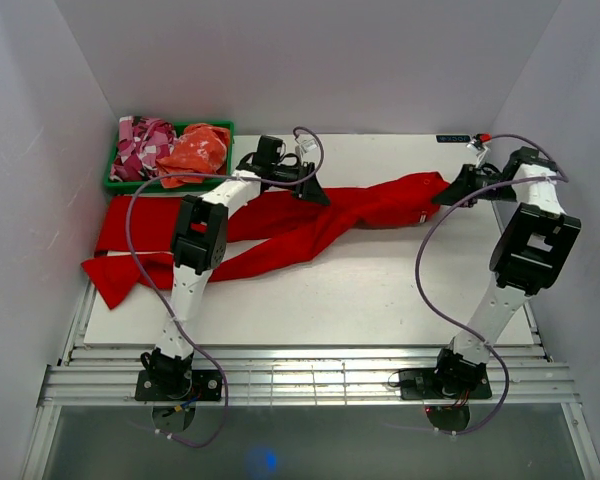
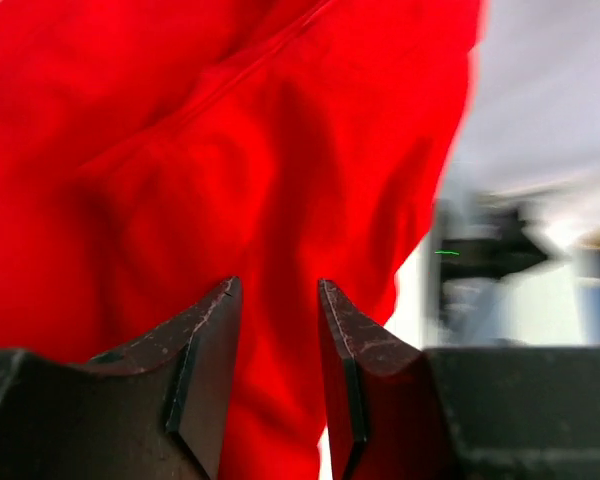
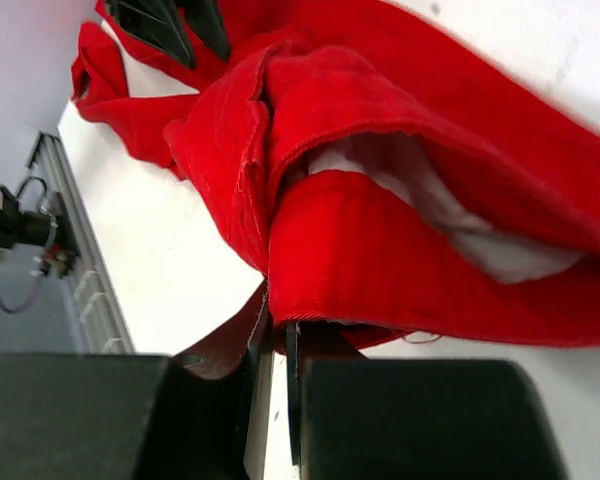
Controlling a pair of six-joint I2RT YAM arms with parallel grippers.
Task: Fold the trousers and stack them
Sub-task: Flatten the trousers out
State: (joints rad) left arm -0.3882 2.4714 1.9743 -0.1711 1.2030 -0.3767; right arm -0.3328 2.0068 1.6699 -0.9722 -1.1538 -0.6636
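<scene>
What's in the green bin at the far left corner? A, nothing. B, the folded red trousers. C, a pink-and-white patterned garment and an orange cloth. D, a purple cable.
C: the green bin holds a pink-and-white patterned garment beside an orange cloth; the red trousers lie unfolded across the table.

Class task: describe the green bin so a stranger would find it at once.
On the white table, go to the far left corner, beyond the red trousers. The green bin sits there, holding a pink-and-white patterned garment and orange cloth. It is the only container.
</scene>
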